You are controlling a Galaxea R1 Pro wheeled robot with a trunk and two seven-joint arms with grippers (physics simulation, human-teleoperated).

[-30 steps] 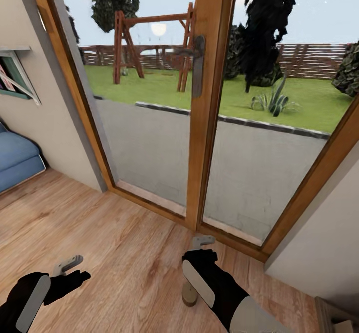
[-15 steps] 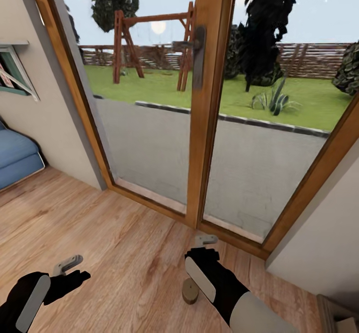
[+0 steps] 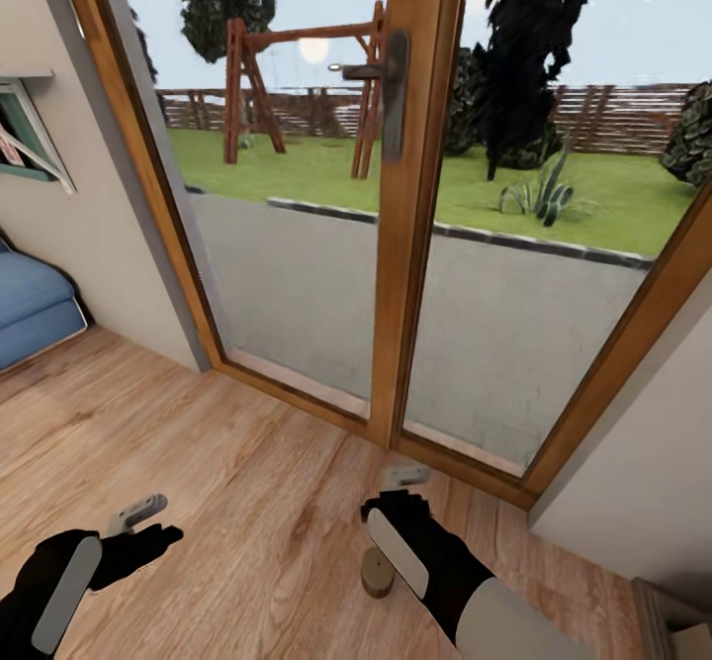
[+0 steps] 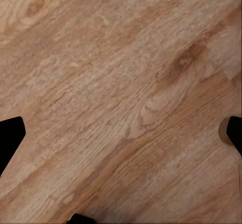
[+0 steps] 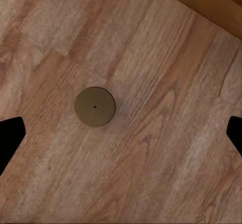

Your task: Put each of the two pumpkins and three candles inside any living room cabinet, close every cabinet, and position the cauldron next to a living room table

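A short round tan cylinder with a dot at its centre, a candle, stands upright on the wooden floor. My right gripper hangs open above it, the candle lying off-centre between the dark fingertips without touching them. My left gripper is open over bare floorboards at the lower left, holding nothing. Pumpkins, cabinet, cauldron and table are out of view.
A wooden-framed glass double door with a dark handle stands straight ahead, with a garden behind it. A blue sofa sits at the left. A beige wall closes the right, with a wooden edge in the lower corner.
The whole picture has shifted a little, so the camera moved slightly. Both grippers keep their pose, and a bit more of the candle shows beside the right arm.
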